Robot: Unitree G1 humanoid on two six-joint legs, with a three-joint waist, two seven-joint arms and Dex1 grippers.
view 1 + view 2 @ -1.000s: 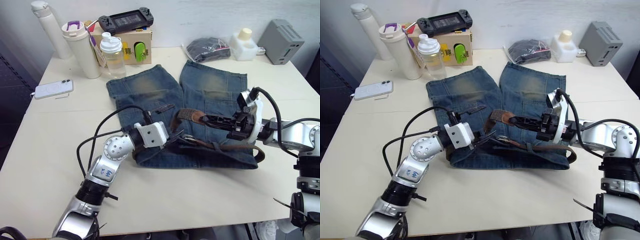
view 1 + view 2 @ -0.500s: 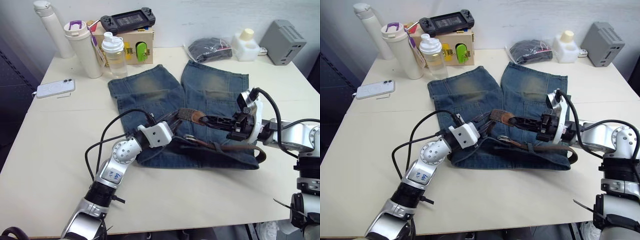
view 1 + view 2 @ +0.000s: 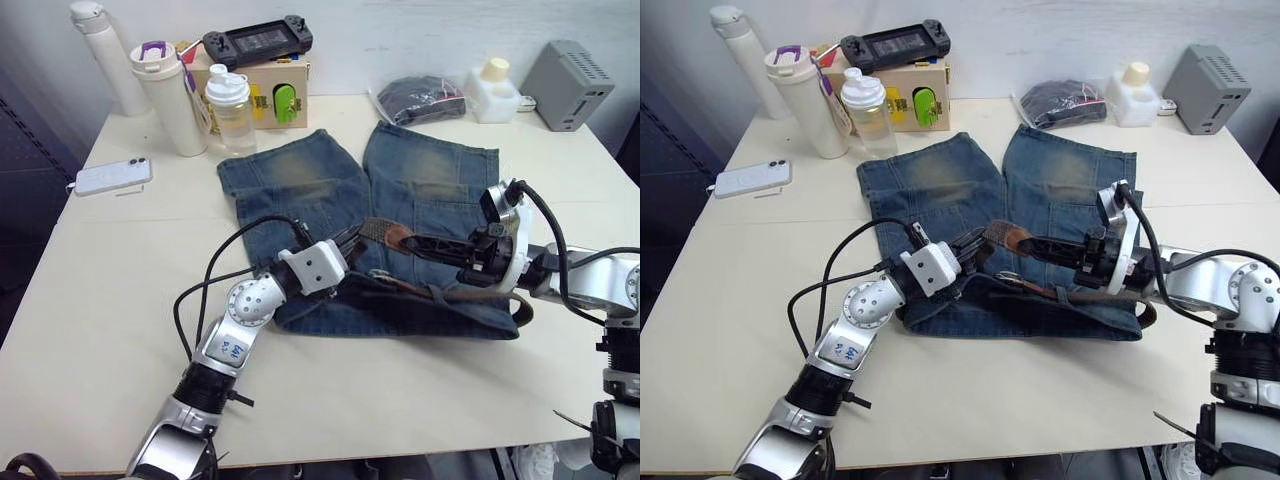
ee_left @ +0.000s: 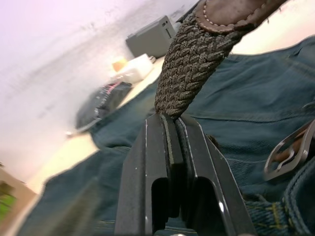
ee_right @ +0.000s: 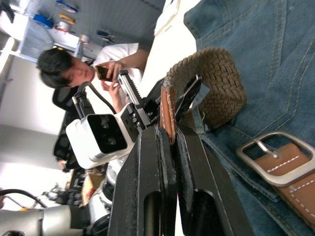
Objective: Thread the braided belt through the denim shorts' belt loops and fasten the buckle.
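Lying flat on the pale wooden table (image 3: 90,300), the faded blue denim shorts (image 3: 300,180) have their two legs toward the wall and their waistband toward the robot. Along this waistband runs the dark brown braided belt (image 3: 470,294), and its free end rises in an arch above the cloth. The small silver rectangular buckle (image 5: 275,164) rests on the denim just beside this arch, with a piece of brown leather inside its frame. Whether the belt passes under any of the denim belt loops I cannot tell.

The left gripper (image 4: 170,123) is clamped on the woven part of the raised end; its two black fingers press on the strap from both sides. The right gripper (image 5: 168,130) pinches the tan leather tip (image 3: 1018,238) of the same end, on its edge, between closed fingers. So both grippers meet near the middle of the waistband, each holding one side of the arch.

At the far left of the table stand a tall white tumbler with purple lid (image 3: 168,98) and a clear plastic bottle (image 3: 229,108), and a white phone (image 3: 112,176) lies well apart from the shorts. A dark bagged bundle (image 3: 418,98) and a grey box (image 3: 568,83) are at the far right. In the right wrist view a person (image 5: 93,71) holds a phone beyond the table.
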